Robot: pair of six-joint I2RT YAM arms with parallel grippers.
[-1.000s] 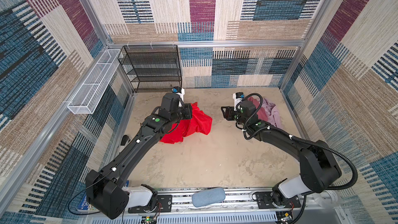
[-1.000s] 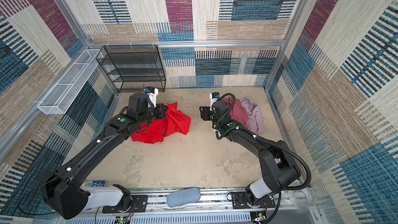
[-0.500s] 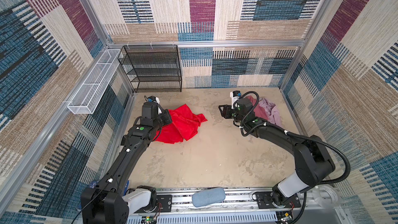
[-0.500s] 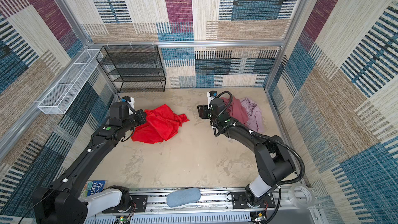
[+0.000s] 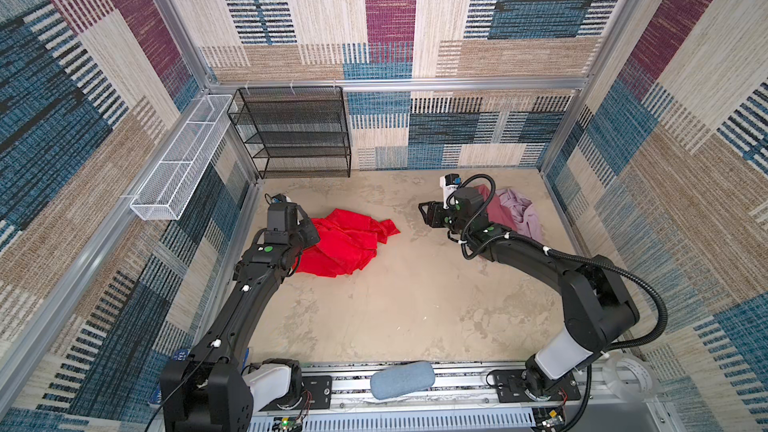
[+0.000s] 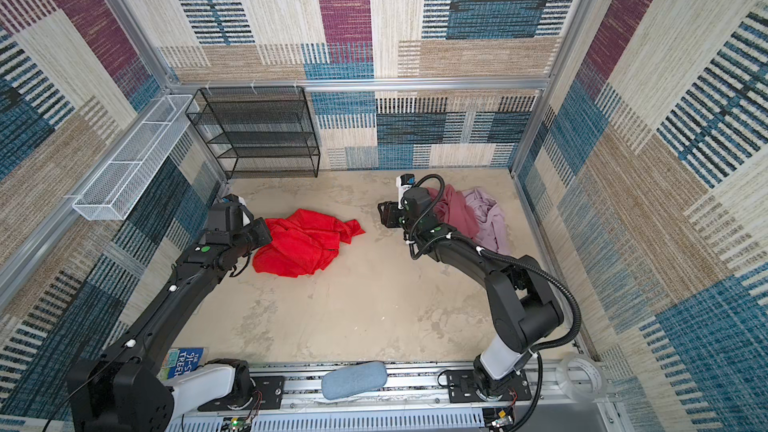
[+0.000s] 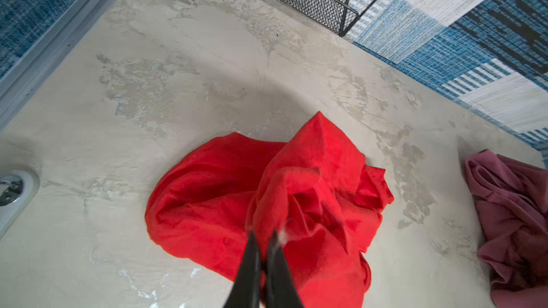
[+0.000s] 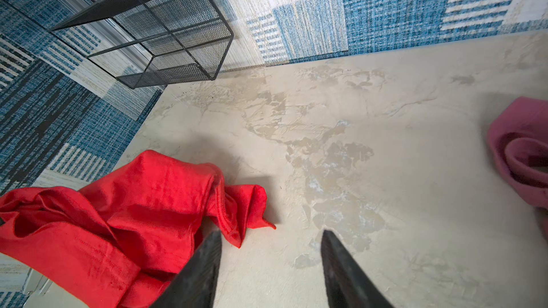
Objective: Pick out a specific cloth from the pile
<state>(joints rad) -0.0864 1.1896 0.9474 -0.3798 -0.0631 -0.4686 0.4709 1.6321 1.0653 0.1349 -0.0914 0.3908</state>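
Two cloths left in pile (image 5: 519, 218) at 2 o'clock; your left gripper (image 7: 263, 234), pinching red cloth (image 5: 345, 243), dragged it to 9 o'clock: separation looks done; right gripper (image 8: 270, 234) half-open, empty.

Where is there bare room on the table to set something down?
Widest free patch: the front half of the table, from the red cloth and right gripper to the front rail. A narrower strip runs between those two. Crowded: the far right corner, with the rose cloth and lilac cloth; the left gripper pinches the red cloth.
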